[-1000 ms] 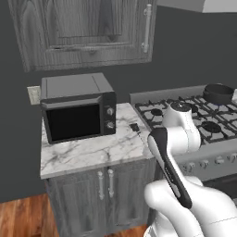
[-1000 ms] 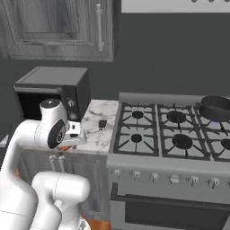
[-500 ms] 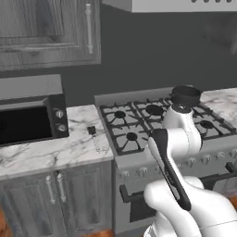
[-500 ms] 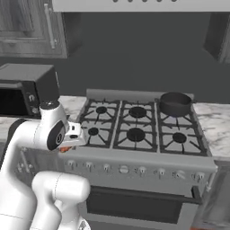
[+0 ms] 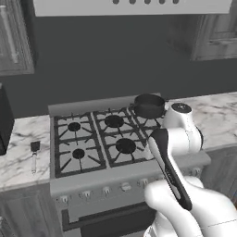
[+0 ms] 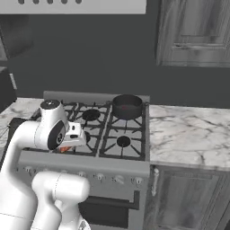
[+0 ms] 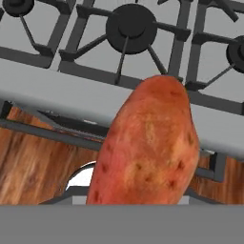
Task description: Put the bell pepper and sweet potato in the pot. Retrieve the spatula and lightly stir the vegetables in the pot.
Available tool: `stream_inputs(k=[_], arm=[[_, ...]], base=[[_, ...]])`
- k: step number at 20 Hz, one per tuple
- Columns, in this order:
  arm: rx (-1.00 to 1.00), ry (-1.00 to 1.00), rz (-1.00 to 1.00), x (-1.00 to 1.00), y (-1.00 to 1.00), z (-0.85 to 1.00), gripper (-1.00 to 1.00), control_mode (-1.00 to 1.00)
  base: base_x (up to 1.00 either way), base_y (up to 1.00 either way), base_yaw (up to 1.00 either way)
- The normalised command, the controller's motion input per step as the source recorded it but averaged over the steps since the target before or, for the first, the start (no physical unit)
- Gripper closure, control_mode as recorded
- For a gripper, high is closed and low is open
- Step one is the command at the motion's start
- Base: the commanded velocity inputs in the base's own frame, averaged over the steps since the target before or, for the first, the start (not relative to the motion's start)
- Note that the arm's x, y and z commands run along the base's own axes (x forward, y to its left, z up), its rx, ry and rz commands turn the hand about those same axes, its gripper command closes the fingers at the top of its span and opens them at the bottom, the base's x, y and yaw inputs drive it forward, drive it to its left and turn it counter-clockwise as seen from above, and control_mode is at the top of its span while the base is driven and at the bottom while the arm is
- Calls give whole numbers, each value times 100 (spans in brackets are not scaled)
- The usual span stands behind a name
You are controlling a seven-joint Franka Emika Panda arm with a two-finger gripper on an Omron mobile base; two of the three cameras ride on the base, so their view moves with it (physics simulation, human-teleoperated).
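We're looking down the gripper [image 7: 143, 202] now, and the sweet potato [image 7: 147, 147] fills the middle of the hand view, orange-brown and pitted, standing lengthwise between the jaws. The fingertips themselves are hidden behind it, but the tuber sits right where they close, so we call it held. Beneath it runs the front edge of the stove [image 7: 43, 81], with a black burner [image 7: 131, 24] just beyond and wooden floor [image 7: 33, 167] below the edge.

From the right base view we catch a sliver of orange, the sweet potato [image 6: 65, 148], under the white hand at the stove's front left. The pot [image 6: 127, 106] stands on the back right burner, well apart from the hand, dark and round; whether anything lies inside it we cannot tell.

In the left base view, the pot [image 5: 149, 105] is at the rear of the stove, just behind the arm's white elbow. Over on the marble surface [image 5: 21, 134] to the left of the stove lies the spatula [image 5: 34, 155], black head away from us, pale handle pointing toward us.
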Motion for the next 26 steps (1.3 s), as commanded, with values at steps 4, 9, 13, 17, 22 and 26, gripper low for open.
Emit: stream_inputs(k=[4,9,13,17,22,26], arm=[[0,0,0,0,0,0,100,100],[0,0,0,0,0,0,100,100],[0,0,0,0,0,0,100,100],[0,0,0,0,0,0,100,100],[0,0,0,0,0,0,100,100],[0,0,0,0,0,0,100,100]], base=[[16,-100,1],[22,-45,-2],[76,31,-7],[16,3,-1],[12,6,0],[59,41,-2]])
